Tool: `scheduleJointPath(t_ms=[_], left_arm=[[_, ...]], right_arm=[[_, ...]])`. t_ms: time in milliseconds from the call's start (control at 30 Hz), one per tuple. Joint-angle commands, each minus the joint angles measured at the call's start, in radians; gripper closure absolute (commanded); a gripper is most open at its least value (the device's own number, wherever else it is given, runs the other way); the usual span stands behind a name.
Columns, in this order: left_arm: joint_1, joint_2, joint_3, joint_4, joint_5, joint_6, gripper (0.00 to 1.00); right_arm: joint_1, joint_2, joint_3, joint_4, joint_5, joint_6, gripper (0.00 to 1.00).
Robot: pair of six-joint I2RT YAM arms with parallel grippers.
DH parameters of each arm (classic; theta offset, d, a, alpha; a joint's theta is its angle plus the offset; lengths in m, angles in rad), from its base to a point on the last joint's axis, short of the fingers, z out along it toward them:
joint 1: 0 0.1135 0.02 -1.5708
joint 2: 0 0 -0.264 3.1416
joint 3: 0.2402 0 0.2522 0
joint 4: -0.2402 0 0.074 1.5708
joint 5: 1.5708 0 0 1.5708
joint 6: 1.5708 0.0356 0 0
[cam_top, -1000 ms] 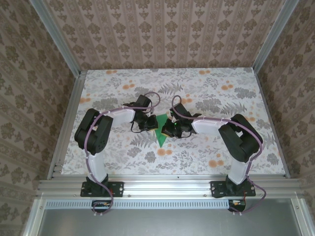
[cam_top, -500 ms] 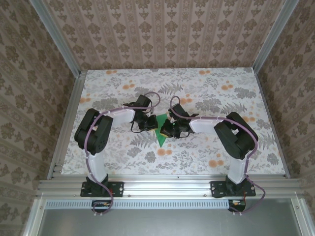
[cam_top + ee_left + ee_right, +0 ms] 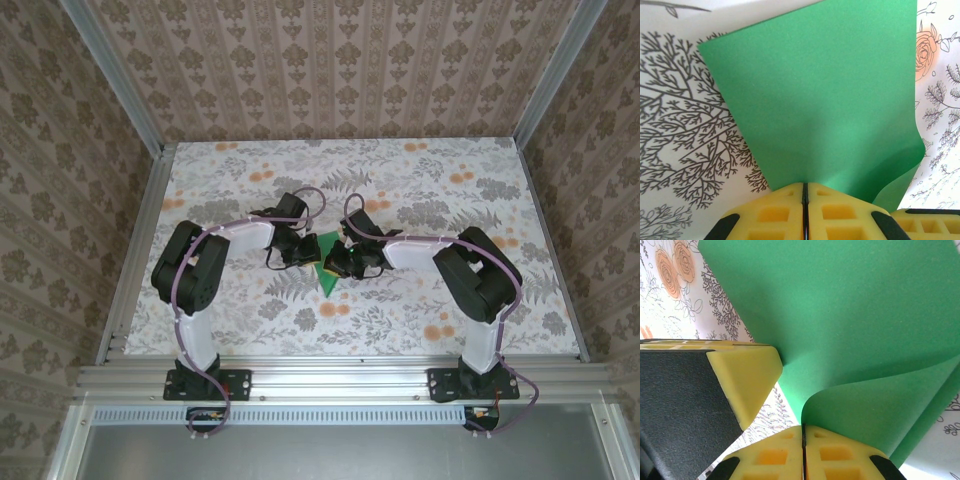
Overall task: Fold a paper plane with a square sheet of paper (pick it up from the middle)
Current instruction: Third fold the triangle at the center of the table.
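1. Clenched tight with the left gripper point(image 3: 805, 186), seemingly on the near edge of the square sheet of paper point(image 3: 820, 100); yellow pads point(image 3: 780, 212) pressed together, no gap.
2. Clenched as well with the right gripper point(image 3: 803, 429), on a curled-up part of the same green sheet, lifted off the table point(image 3: 685, 125).
3. From above: a green triangle between both grippers, touching both, tip pointing toward the arm bases.
4. From the left gripper: sheet directly ahead, spreading away from the pads, with its curl low on the right, just beside the other gripper's yellow finger point(image 3: 925, 220).
5. From the right gripper: sheet ahead and to the right, bending up into the pads.
6. Long axis of the triangle: roughly from far edge to near tip, crossing the line between the two grippers.
7. Probably a fold in hand. Right gripper nearer to the raised flap, so likely the one to carry it over, with the left keeping the rest in place. Risk of a slanted crease in case of slipping at the pinned edge.
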Motion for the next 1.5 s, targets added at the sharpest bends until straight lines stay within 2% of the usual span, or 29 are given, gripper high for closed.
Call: scheduleJointPath(t_ms=[0,1367,1467], left_arm=[[-0.007,0.031,-0.003,-0.035,-0.014,0.022,0.90],[-0.010,0.023,-0.011,-0.032,-0.013,0.020,0.91],[-0.010,0.015,-0.013,-0.032,-0.011,0.017,0.91]], right_arm=[[0.006,0.032,0.029,-0.016,0.009,-0.006,0.90],[0.006,0.045,0.023,-0.049,0.087,0.020,0.84],[0.006,0.048,0.023,-0.048,0.087,0.024,0.80]])
